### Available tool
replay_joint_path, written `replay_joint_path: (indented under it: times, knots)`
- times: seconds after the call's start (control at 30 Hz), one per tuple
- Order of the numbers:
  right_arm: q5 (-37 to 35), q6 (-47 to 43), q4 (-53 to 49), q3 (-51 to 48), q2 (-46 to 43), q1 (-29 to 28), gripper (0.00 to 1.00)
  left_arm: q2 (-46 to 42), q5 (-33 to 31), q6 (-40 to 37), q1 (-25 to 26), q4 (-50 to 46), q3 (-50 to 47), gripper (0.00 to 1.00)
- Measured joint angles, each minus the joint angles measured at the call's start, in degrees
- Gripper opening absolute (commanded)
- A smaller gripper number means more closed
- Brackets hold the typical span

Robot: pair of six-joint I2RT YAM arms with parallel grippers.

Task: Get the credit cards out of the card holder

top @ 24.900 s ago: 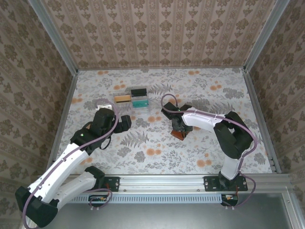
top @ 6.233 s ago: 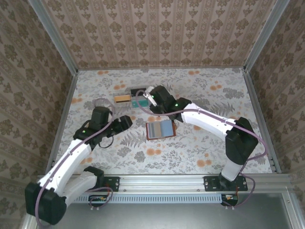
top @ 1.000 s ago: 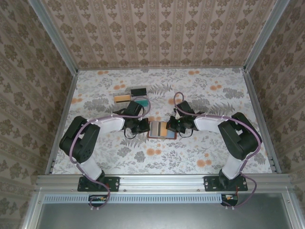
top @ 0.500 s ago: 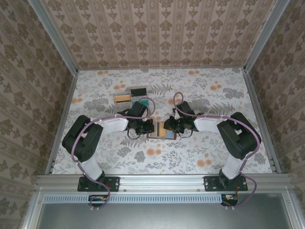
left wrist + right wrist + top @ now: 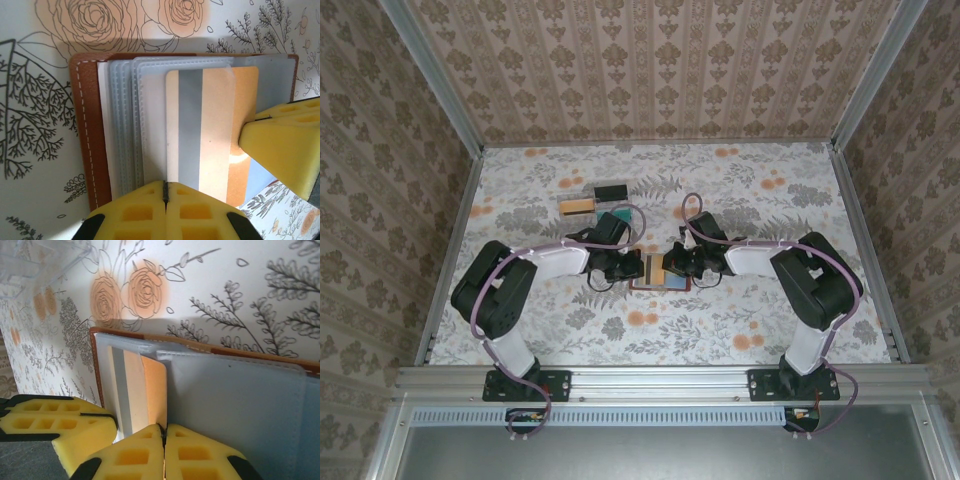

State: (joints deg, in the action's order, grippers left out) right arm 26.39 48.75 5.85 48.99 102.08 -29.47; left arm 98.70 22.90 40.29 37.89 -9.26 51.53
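- The card holder (image 5: 658, 272) lies open on the worktop (image 5: 720, 320) between both arms.
- I see a gold-tan card (image 5: 215, 130) partway out of its pocket, not yet freed.
- Left fingers (image 5: 135, 210) and right fingers (image 5: 200, 450) are clenched on the holder; I cannot tell what they pinch.

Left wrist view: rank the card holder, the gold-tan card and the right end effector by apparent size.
1. card holder
2. gold-tan card
3. right end effector, but this is unsure: the frame edge cuts it off and it sits over the card, nearer the camera.
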Motion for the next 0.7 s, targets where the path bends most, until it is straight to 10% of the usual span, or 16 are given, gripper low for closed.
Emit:
replay_joint_path:
  times: [0.7]
  knots:
    - [1.5,-6.3,-4.8,-7.1,-13.0,8.6,0.0,-1.2,0.0,0.0,-0.5,-1.3,0.0,0.09]
